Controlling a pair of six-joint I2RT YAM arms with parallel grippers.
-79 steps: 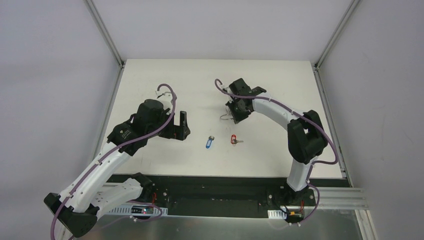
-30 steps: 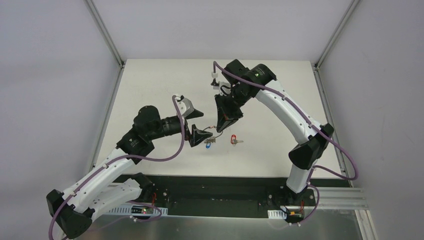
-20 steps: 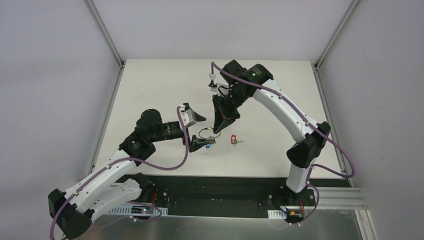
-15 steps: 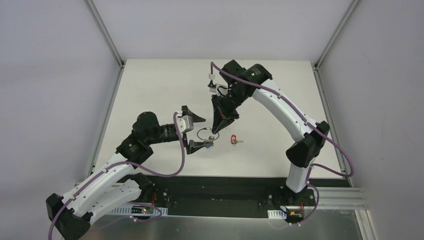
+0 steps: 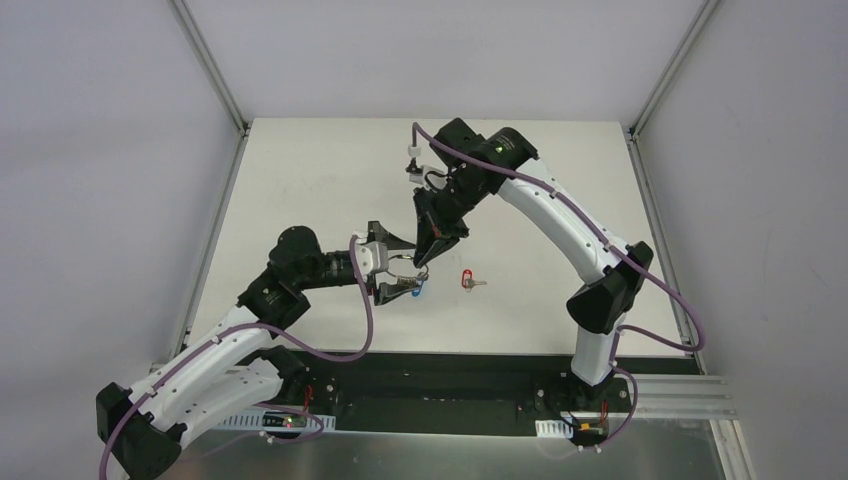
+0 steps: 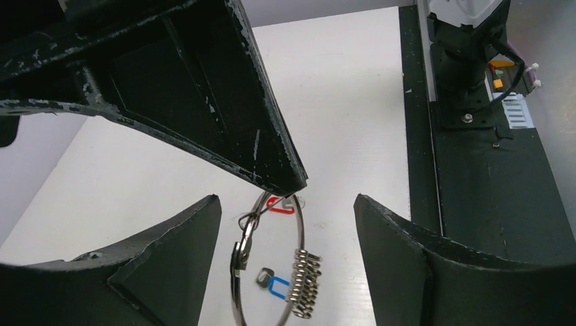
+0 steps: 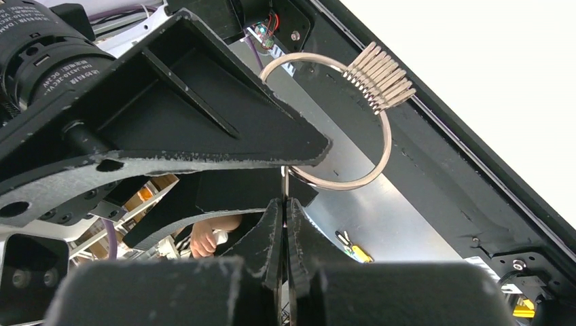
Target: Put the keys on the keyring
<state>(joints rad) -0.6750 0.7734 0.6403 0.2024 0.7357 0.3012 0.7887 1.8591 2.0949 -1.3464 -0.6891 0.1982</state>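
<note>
right gripper (image 7: 284,204) — fingers pressed together, pinching the keyring (image 7: 386,139) by its rim. the ring hangs above the table (image 5: 300,160), its fan of small silver clips bunched on one side. left gripper (image 6: 286,204) — fingers spread wide, the ring in the gap between them. blue-headed key (image 6: 273,285) and red-headed key (image 5: 466,279) lie loose on the table below, near each other.
</note>
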